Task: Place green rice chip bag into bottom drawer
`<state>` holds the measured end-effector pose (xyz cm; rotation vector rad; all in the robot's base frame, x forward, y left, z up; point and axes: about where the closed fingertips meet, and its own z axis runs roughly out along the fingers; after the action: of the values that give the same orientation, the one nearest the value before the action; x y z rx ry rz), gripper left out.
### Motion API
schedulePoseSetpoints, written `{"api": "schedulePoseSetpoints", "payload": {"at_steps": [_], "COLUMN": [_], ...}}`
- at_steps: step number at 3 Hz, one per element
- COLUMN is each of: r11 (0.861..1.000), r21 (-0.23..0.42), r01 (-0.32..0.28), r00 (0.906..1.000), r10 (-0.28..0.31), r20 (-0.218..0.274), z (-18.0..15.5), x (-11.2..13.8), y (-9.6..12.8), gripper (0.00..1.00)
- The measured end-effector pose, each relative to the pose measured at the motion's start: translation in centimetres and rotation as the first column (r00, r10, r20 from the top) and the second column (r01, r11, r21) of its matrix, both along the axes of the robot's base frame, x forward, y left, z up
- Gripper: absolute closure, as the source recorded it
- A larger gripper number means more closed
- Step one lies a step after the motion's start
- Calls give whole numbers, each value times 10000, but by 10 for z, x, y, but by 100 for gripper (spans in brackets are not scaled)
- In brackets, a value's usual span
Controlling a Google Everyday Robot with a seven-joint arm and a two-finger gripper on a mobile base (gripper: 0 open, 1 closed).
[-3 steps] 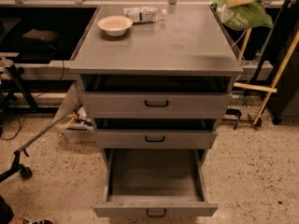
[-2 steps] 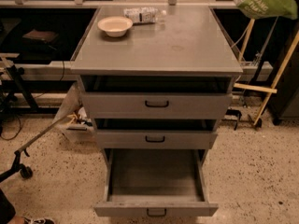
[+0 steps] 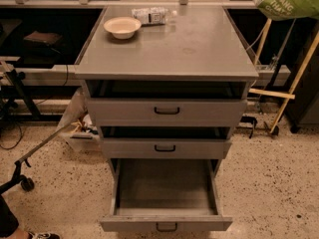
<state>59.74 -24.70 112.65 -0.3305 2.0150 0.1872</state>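
The green rice chip bag (image 3: 288,0) hangs in the air at the top right corner, beyond the cabinet's right edge and cut off by the frame. It is bright green with white print. My gripper is out of view above that corner, so its hold on the bag does not show. The bottom drawer (image 3: 167,189) is pulled out wide at the foot of the cabinet. Its grey inside is bare and a dark handle (image 3: 167,227) sits on its front.
On the grey cabinet top (image 3: 189,49) stand a beige bowl (image 3: 122,26) and a lying clear water bottle (image 3: 152,15). The top drawer (image 3: 167,111) and middle drawer (image 3: 164,147) stand slightly ajar. Wooden sticks (image 3: 286,91) lean at the right; a cluttered box (image 3: 79,131) sits at the left.
The green bag has risen and shifted right toward the top corner. The gripper, seen holding it a second ago, has left the frame.
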Motion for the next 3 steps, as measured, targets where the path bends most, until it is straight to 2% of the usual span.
{"api": "schedulePoseSetpoints", "payload": {"at_steps": [1, 2, 3], "r11": [10000, 9983, 9892], "r21": [5, 476, 1146], "r01": [-91, 343, 910], "r00": [10000, 9994, 9950], "r10": [91, -341, -856], "r20": [23, -67, -508], "z": [-29, -93, -159], "x": [5, 9, -8], "y": [10, 9, 6], "gripper": [100, 100, 100]}}
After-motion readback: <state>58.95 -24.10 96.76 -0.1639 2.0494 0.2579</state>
